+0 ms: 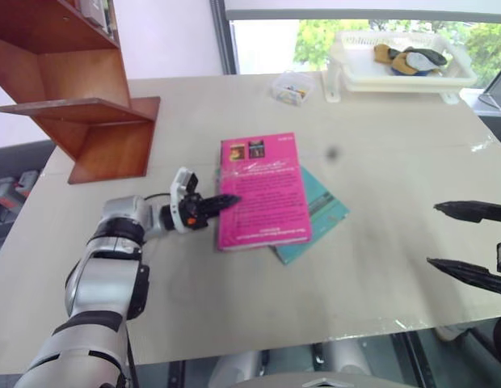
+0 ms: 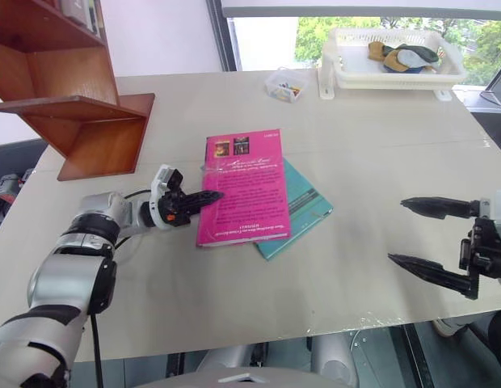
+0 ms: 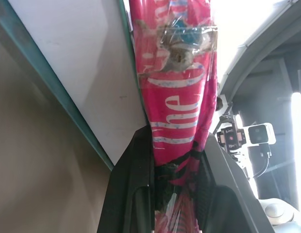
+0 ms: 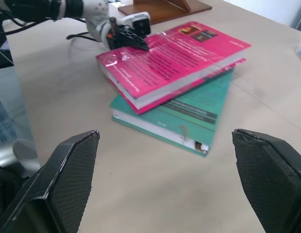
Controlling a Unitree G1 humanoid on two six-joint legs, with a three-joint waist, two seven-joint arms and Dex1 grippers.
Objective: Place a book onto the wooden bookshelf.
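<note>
One step looks done: the left claw [image 1: 221, 201] pinches the pink book's [image 1: 263, 194] edge at frame centre, atop a teal book [image 1: 319, 212]; lifting it to the upper-left wooden bookshelf [image 1: 81, 89] remains; the right claw [image 2: 418, 233] stands spread.

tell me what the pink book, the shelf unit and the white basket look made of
Pink book: paper with a glossy laminated cover, judging by its sheen and white page edges. Shelf unit: reddish-brown wood or veneer, smooth satin finish; solid or laminate is unclear. White basket: apparently moulded plastic, with slotted walls.
</note>
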